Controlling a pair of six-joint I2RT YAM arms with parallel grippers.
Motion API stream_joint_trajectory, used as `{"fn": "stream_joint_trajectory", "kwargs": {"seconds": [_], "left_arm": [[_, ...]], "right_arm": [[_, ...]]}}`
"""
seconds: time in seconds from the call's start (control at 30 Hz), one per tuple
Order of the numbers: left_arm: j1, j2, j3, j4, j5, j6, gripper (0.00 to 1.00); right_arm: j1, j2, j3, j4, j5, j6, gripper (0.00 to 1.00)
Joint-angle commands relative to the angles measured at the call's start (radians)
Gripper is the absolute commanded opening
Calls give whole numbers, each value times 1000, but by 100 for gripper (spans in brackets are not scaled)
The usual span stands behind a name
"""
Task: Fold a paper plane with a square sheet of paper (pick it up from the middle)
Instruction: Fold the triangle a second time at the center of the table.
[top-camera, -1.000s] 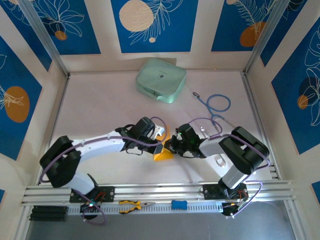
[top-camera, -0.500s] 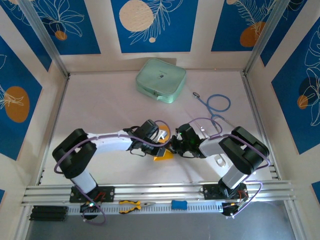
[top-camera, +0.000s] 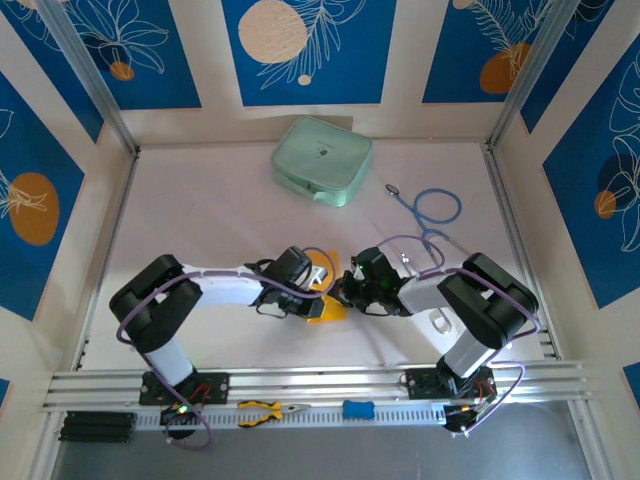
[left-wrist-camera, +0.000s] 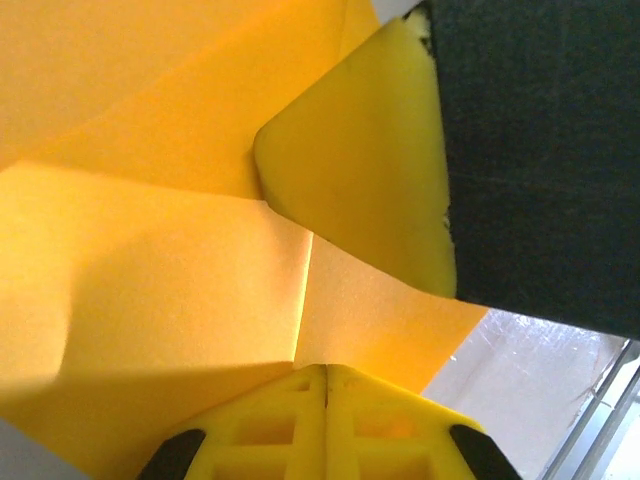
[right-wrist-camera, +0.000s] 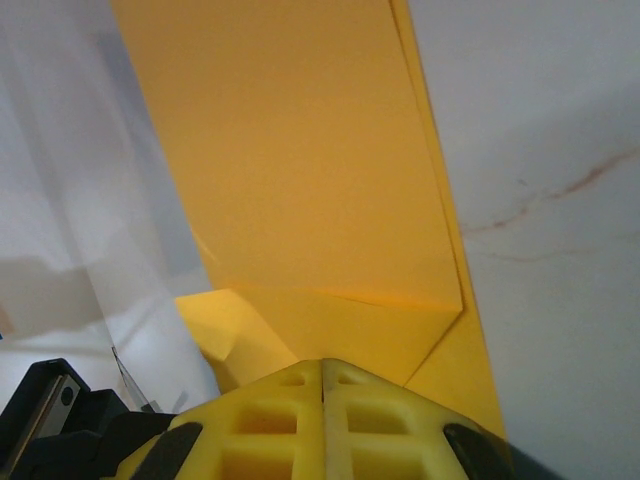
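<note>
Seen from above, the left gripper (top-camera: 320, 296) and the right gripper (top-camera: 344, 292) meet nose to nose near the front middle of the pale table (top-camera: 200, 220), both over the orange-yellow paper sheet (top-camera: 326, 311), whose folded corner juts out toward the near edge just below them. In the left wrist view, we see the left gripper's two yellow fingers (left-wrist-camera: 280, 420) pressed together along a thin seam, pinching the sheet where a crease runs straight into them. One yellow finger (left-wrist-camera: 360, 170) of the right gripper lies flat on the paper just beyond, with its black body behind it. In the right wrist view, the right gripper's jaws likewise stand closed on the sheet, which stretches away from them as a long, narrow folded panel with a diagonal flap near the tips, over the white tabletop. Well apart, at the back of the table, sits the pale green case (top-camera: 322, 160), with a loop of blue tubing (top-camera: 437, 206) to its right. Orange-handled pliers (top-camera: 266, 409) lie on the front rail between the two arm bases.
</note>
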Motion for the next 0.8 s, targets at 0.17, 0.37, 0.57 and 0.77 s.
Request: {"fn": "stream_joint_trajectory", "kwargs": {"seconds": [0.17,0.37,0.57,0.77], "left_arm": [[7,-35,-106,19,28,-53,2],[7,-101,-185,48,50,-95,3],[8,-156,-232,34,52,-114,4],[7,-273,-225,32,74,-127,4]], "right_arm": [[-16,55,-35,-152,30,-21,0],[-23,57,-33,-162,30,-28,0],[-26,59,-31,-163,30,-30,0],[-25,56,-31,-162,27,-27,0]]}}
